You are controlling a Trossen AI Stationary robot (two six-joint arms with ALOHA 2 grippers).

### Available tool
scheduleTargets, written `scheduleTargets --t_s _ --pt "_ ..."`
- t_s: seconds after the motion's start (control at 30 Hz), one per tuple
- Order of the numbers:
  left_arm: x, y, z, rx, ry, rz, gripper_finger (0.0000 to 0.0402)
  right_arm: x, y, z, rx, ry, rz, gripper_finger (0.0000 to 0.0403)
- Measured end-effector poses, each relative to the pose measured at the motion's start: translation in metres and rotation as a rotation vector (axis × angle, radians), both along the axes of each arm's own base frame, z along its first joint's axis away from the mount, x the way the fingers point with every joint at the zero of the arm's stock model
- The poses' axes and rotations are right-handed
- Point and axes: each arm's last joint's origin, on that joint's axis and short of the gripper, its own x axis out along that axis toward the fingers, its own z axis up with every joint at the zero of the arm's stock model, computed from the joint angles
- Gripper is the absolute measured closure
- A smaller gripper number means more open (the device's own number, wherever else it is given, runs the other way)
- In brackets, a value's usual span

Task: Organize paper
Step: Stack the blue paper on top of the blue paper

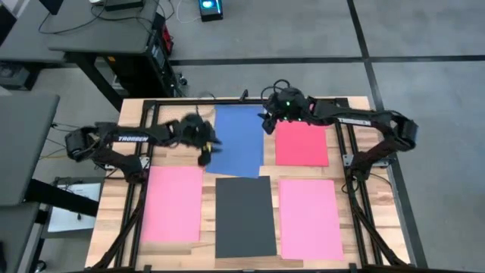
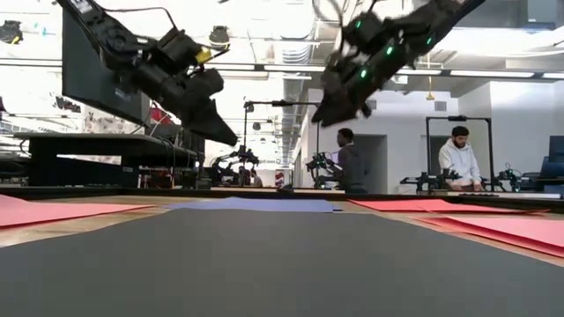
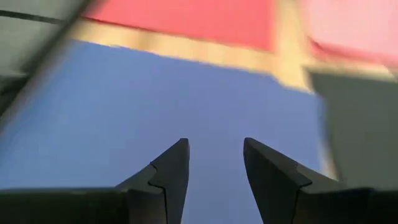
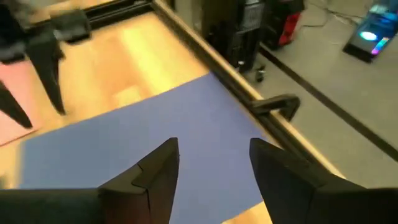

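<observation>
Five sheets lie flat on the wooden table. The blue sheet (image 1: 236,140) is slightly askew at the far middle, with the red sheet (image 1: 301,144) to its right. In the near row are a pink sheet (image 1: 173,203), a dark grey sheet (image 1: 244,216) and another pink sheet (image 1: 309,218). My left gripper (image 1: 204,155) hovers open over the blue sheet's near left corner (image 3: 155,99). My right gripper (image 1: 267,125) hovers open over its far right edge (image 4: 155,143). In the low view both grippers (image 2: 242,139) (image 2: 326,119) are well above the table.
A black metal frame (image 1: 345,163) runs along the table's sides and far edge, with a clamp (image 4: 277,106) on the far rail. Desks and equipment stand beyond the far left corner (image 1: 114,38). Two people (image 2: 458,158) are far back in the room.
</observation>
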Motion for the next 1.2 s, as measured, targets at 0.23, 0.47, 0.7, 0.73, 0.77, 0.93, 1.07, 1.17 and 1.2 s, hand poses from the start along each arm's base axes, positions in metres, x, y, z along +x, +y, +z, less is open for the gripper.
scheduleTargets --t_s 0.23,0.47,0.7,0.73,0.77,0.93,1.07,1.17,1.2 --pt "0.012 -0.080 -0.014 0.063 0.232 -0.177 0.0265 0.012 0.078 -0.004 0.051 0.148 0.238 0.0229" --pt "0.020 -0.129 -0.011 0.030 0.165 -0.234 0.0265 0.041 0.172 -0.063 0.103 0.364 0.500 0.0255" --pt "0.026 -0.157 -0.025 -0.027 0.196 -0.285 0.0265 0.049 0.219 -0.112 0.125 0.472 0.525 0.0310" --pt "0.029 -0.160 -0.029 -0.035 0.186 -0.289 0.0265 0.050 0.222 -0.113 0.126 0.459 0.528 0.0321" --pt "0.031 -0.165 -0.032 -0.041 0.183 -0.297 0.0265 0.050 0.223 -0.113 0.130 0.451 0.527 0.0333" --pt "0.039 -0.184 -0.056 -0.053 0.246 -0.341 0.0265 0.051 0.229 -0.105 0.174 0.384 0.494 0.0395" --pt "0.045 -0.197 -0.071 -0.074 0.298 -0.353 0.0265 0.051 0.235 -0.100 0.160 0.361 0.523 0.0394" --pt "0.050 -0.206 -0.077 -0.082 0.312 -0.360 0.0265 0.052 0.240 -0.097 0.126 0.357 0.568 0.0400" --pt "0.051 -0.208 -0.078 -0.081 0.315 -0.367 0.0265 0.053 0.242 -0.095 0.110 0.353 0.587 0.0401"
